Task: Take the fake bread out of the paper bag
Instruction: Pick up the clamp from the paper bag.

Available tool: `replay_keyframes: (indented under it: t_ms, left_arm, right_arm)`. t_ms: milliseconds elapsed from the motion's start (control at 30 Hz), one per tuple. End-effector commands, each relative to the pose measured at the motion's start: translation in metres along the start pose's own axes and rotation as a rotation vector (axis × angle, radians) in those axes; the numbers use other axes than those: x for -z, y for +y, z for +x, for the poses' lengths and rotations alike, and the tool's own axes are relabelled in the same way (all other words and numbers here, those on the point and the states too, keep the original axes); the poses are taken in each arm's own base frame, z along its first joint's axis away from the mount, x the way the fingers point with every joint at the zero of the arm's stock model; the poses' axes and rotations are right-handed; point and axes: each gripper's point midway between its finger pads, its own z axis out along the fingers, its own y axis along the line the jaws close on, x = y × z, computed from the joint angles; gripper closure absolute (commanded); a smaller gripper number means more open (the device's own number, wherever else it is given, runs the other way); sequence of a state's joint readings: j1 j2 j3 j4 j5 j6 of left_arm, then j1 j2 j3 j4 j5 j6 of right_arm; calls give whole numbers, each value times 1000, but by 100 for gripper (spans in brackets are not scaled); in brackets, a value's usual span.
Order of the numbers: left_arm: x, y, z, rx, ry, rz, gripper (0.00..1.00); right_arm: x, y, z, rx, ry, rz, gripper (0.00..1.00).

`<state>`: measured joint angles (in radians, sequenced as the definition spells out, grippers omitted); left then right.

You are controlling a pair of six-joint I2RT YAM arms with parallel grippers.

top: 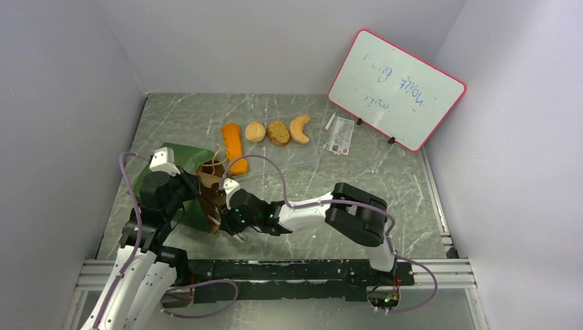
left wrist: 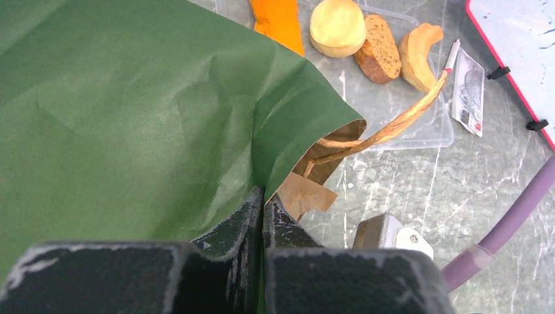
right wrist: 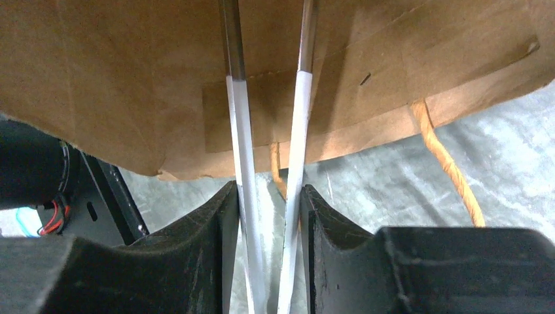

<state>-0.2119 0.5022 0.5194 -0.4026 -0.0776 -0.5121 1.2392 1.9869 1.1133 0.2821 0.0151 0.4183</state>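
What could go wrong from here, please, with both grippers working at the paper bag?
1. The left gripper pinches only a thin edge of the paper bag, so the paper could slip out or tear.
2. The cord handle hangs close to the right gripper and the thin rods between its fingers, and it might snag.
3. The bag's inside is only partly in view, so anything in there could be missed.

The bag is dark green outside, kraft brown inside, its cord tan. Beyond the bag: orange loaf, pale yellow bun, speckled brown slice, tan croissant. Against the bag, tongs white, then steel-grey.
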Motion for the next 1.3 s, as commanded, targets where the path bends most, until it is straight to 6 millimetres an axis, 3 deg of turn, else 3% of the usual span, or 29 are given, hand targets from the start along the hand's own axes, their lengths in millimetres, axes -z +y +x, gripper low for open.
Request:
replay_keyframes:
  t_ms: [0, 233, 433, 633, 833, 1067, 1267]
  left_arm:
    - [7, -12, -12, 0, -22, 44, 93]
    - [10, -27, -13, -29, -7, 128, 93]
    - [16, -44, -12, -49, 0, 228, 93]
    - [26, -54, -18, -66, -14, 282, 93]
    - [35, -61, -24, -101, -32, 320, 93]
    - [37, -55, -29, -116, -40, 280, 93]
    - [35, -52, -27, -108, -33, 264, 93]
  right_arm:
    - [22, 14, -35, 0, -116, -42, 71]
    - [57, 34, -80, 2, -181, -76, 71]
    - [66, 45, -103, -24, -188, -92, 71]
    - [68, 42, -106, -61, -159, -67, 71]
    - [84, 43, -104, -87, -130, -59, 72]
    - [110, 40, -106, -126, -143, -37, 71]
    - [126, 23, -100, -177, -144, 17, 70]
